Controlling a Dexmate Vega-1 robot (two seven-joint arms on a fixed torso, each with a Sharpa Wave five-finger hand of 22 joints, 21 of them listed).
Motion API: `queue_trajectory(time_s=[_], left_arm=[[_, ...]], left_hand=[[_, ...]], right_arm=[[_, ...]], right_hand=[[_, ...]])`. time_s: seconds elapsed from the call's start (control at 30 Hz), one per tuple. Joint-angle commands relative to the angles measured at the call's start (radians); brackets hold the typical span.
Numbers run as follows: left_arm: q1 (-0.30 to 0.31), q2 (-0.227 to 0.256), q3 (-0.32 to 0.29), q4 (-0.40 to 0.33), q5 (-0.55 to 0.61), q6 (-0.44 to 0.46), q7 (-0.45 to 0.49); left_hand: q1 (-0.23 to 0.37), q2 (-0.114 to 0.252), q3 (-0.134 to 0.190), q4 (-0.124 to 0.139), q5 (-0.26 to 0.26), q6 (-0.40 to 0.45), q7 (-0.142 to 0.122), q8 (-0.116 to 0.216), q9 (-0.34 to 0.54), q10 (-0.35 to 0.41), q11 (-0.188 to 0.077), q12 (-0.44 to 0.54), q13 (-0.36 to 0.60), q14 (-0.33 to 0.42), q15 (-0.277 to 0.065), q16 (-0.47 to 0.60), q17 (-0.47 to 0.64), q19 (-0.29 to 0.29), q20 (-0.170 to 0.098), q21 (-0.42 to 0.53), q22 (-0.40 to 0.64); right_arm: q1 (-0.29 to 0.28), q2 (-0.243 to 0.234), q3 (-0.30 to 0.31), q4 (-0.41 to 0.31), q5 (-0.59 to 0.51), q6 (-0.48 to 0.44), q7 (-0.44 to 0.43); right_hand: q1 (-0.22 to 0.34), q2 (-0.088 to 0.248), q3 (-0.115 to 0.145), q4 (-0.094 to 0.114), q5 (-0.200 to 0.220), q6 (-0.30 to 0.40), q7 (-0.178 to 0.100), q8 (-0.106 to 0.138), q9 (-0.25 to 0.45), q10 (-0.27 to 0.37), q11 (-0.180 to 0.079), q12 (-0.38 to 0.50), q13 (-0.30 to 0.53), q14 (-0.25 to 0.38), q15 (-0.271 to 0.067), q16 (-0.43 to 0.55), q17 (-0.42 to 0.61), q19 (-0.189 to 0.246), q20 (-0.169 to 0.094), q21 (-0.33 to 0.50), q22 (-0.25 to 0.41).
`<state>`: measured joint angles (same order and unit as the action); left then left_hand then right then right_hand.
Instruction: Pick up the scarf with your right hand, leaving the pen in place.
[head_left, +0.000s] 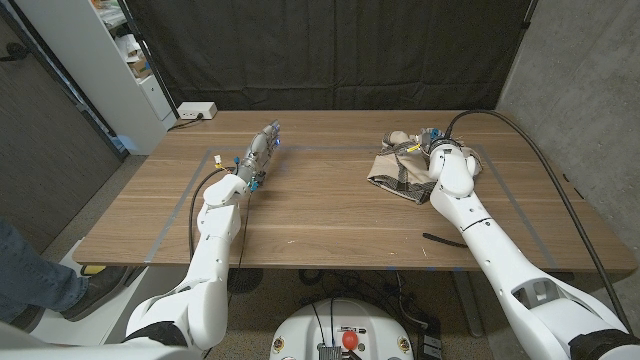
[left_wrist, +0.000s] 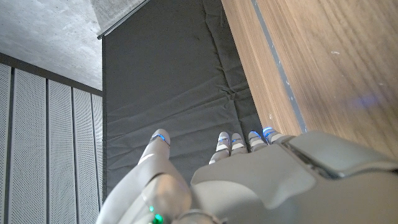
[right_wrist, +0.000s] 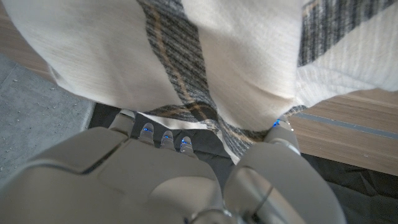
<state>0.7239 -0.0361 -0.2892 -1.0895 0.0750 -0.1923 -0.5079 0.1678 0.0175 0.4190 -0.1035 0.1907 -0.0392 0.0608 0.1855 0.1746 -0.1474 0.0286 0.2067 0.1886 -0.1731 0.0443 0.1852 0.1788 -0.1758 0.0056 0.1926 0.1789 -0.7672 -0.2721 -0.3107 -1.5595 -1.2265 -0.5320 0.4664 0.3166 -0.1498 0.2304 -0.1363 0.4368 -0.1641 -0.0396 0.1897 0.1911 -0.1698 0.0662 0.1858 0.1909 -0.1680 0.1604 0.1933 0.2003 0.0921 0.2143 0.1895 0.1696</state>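
A cream scarf (head_left: 398, 172) with grey stripes lies bunched at the table's back right. My right hand (head_left: 440, 150) is at its far edge. In the right wrist view the scarf (right_wrist: 205, 56) hangs right over my right hand (right_wrist: 186, 180), and a fold of cloth hangs loose between the thumb and the fingertips (right_wrist: 164, 137). A thin dark pen (head_left: 440, 239) lies on the wood near the front right edge, well apart from the scarf. My left hand (head_left: 260, 155) is over the back left of the table, fingers stretched out and holding nothing; the left wrist view shows that left hand (left_wrist: 249, 180) too.
The wooden table (head_left: 320, 210) carries a taped rectangle outline. A white shelf unit (head_left: 90, 60) stands beyond the back left corner, and a white power strip (head_left: 195, 111) sits on that corner. A person's leg and shoe (head_left: 40, 280) are at the front left. A black curtain hangs behind.
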Motion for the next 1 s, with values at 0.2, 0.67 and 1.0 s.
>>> queue_trajectory(time_s=[0.2, 0.67, 1.0], left_arm=[[0.000, 0.008, -0.004, 0.006, -0.002, -0.002, -0.010], [-0.016, 0.008, -0.007, 0.038, 0.005, -0.008, -0.012], [-0.021, 0.010, -0.008, 0.040, 0.011, -0.008, -0.014]], left_hand=[[0.002, 0.006, 0.002, -0.008, -0.001, 0.006, 0.010, 0.006, 0.004, 0.000, 0.010, 0.001, 0.001, -0.052, 0.009, 0.005, 0.003, -0.123, 0.003, 0.004, 0.002], [0.001, 0.006, 0.001, -0.009, -0.001, 0.008, 0.010, 0.006, 0.004, 0.000, 0.009, 0.001, 0.001, -0.052, 0.011, 0.005, 0.004, -0.125, 0.007, 0.004, 0.002], [0.001, 0.007, 0.001, -0.009, -0.001, 0.011, 0.011, 0.006, 0.004, 0.000, 0.009, 0.001, 0.001, -0.051, 0.012, 0.005, 0.004, -0.126, 0.008, 0.004, 0.002]], right_arm=[[0.018, 0.004, -0.024, 0.054, 0.016, -0.023, -0.003], [0.030, -0.002, -0.035, 0.077, 0.027, -0.036, 0.008], [0.040, 0.004, -0.040, 0.114, 0.046, -0.042, -0.005]], right_hand=[[0.013, 0.003, -0.005, 0.002, 0.009, 0.005, 0.002, 0.008, 0.003, -0.023, 0.004, 0.015, 0.002, 0.002, -0.003, 0.015, 0.000, 0.003, 0.003, 0.001, 0.005], [0.018, 0.004, -0.009, 0.001, 0.012, 0.010, 0.003, 0.010, 0.003, -0.015, 0.002, 0.018, 0.002, 0.009, -0.004, 0.018, 0.000, 0.007, 0.003, 0.002, 0.005], [0.021, 0.004, -0.011, 0.001, 0.014, 0.010, 0.003, 0.011, 0.003, -0.010, 0.002, 0.020, 0.002, 0.015, -0.004, 0.021, 0.000, 0.010, 0.002, 0.003, 0.006]])
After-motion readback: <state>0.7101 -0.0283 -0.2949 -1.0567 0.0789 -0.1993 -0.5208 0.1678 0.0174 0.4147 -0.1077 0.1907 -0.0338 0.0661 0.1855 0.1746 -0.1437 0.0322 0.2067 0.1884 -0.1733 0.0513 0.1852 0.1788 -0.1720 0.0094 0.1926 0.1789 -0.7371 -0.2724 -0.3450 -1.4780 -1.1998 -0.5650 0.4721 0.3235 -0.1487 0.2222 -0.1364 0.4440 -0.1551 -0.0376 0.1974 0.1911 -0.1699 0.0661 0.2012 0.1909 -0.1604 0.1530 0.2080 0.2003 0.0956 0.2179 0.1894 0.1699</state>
